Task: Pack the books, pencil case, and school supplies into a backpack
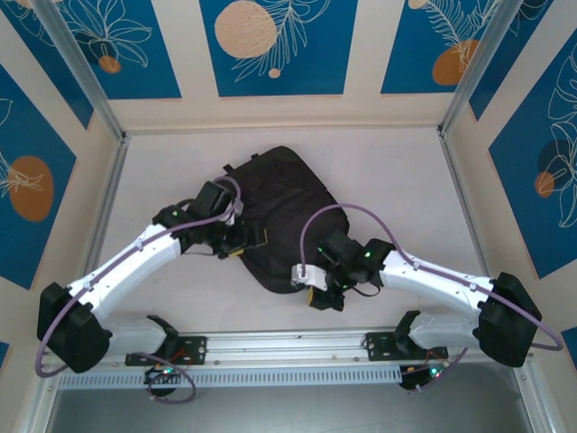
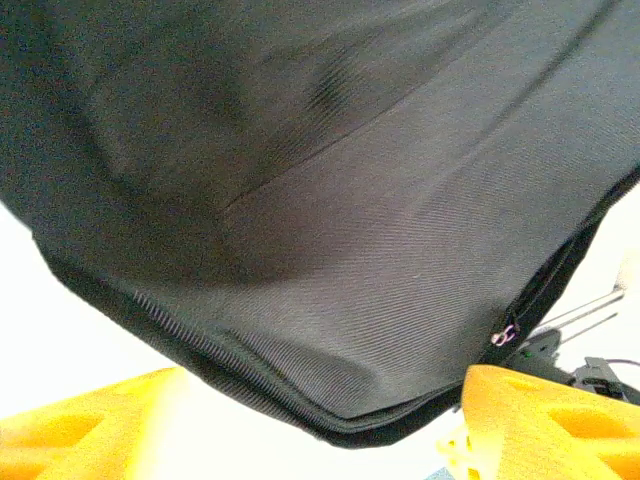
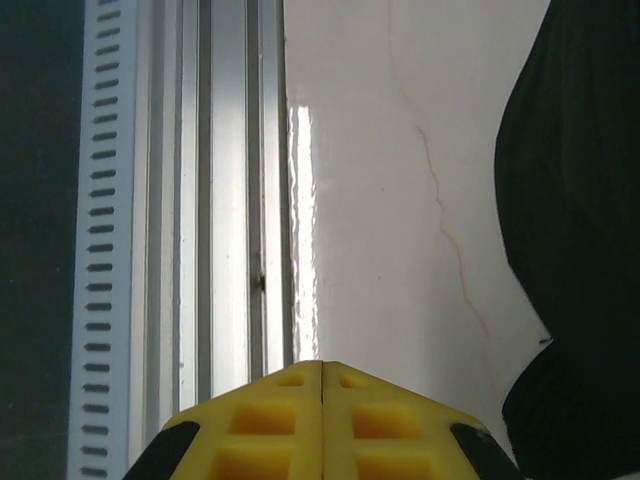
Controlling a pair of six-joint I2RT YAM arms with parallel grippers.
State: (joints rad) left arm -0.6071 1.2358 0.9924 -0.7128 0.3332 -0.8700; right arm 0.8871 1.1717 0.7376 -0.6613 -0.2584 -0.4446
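The black backpack (image 1: 281,203) lies flat in the middle of the table. My left gripper (image 1: 243,241) hovers at its left edge. In the left wrist view the yellow fingers (image 2: 545,420) of the left gripper (image 2: 325,375) stand wide apart and open. The backpack's seamed edge (image 2: 330,400) lies between them, untouched, with a zipper pull (image 2: 505,333) to the right. My right gripper (image 1: 317,293) is at the backpack's near edge. Seen from the wrist, the right gripper (image 3: 322,367) is shut on nothing, beside the backpack (image 3: 580,230). The books, pencil case and school supplies are out of view.
An aluminium rail (image 1: 288,345) runs along the table's near edge and appears as a rail (image 3: 220,200) left of the right gripper. Bare white table (image 1: 397,180) surrounds the backpack. Patterned walls with metal posts (image 1: 469,68) enclose the workspace.
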